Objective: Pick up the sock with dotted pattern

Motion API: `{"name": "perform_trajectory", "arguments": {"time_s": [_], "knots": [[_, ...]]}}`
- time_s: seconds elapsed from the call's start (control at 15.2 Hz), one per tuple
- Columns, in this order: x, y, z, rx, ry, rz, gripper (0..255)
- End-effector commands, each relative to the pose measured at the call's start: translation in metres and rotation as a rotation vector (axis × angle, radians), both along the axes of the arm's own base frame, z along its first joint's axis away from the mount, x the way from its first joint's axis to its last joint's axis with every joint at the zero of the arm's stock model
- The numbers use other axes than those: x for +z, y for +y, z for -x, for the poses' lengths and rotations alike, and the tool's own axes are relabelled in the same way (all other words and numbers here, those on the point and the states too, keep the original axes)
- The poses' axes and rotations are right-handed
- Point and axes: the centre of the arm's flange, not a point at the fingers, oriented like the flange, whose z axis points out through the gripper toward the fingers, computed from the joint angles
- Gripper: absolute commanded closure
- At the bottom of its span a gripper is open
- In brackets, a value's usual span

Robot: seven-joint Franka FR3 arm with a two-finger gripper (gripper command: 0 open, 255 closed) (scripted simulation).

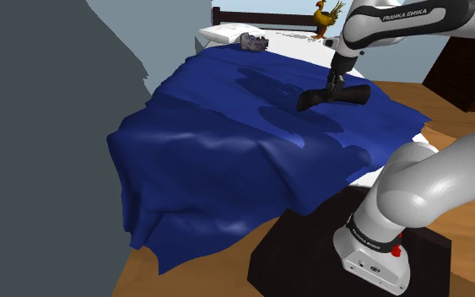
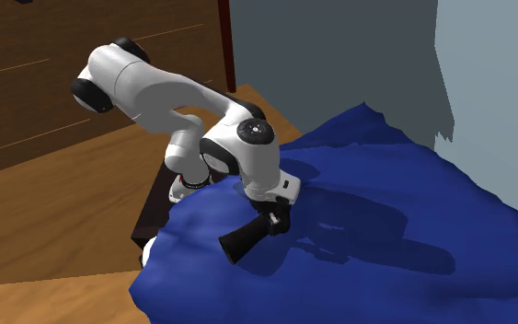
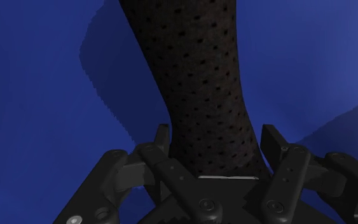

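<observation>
Since the black dotted sock [image 3: 199, 83] is clasped between the jaws of the gripper [image 3: 215, 145] over the blue blanket [image 1: 218, 143], seemingly just clear of it, the clasp should be held firm and the lift made straight upward, slowly.

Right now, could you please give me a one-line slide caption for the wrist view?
The black claw clasps a dark dotted sock, held above the blue bedspread.

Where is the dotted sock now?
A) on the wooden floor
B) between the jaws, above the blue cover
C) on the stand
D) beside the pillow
B: the black dotted sock is clasped between the jaws, casting a shadow on the blue cover.
</observation>
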Motion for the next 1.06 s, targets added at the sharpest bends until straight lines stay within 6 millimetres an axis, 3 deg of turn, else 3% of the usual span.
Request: {"name": "perform_trajectory", "arguments": {"time_s": [0.0,0.86,0.99], "knots": [[0.007,0.000,0.000,-0.001,0.001,0.000,255],[0.076,0.000,0.000,-0.001,0.001,0.000,255],[0.077,0.000,0.000,-0.001,0.001,0.000,255]]}}
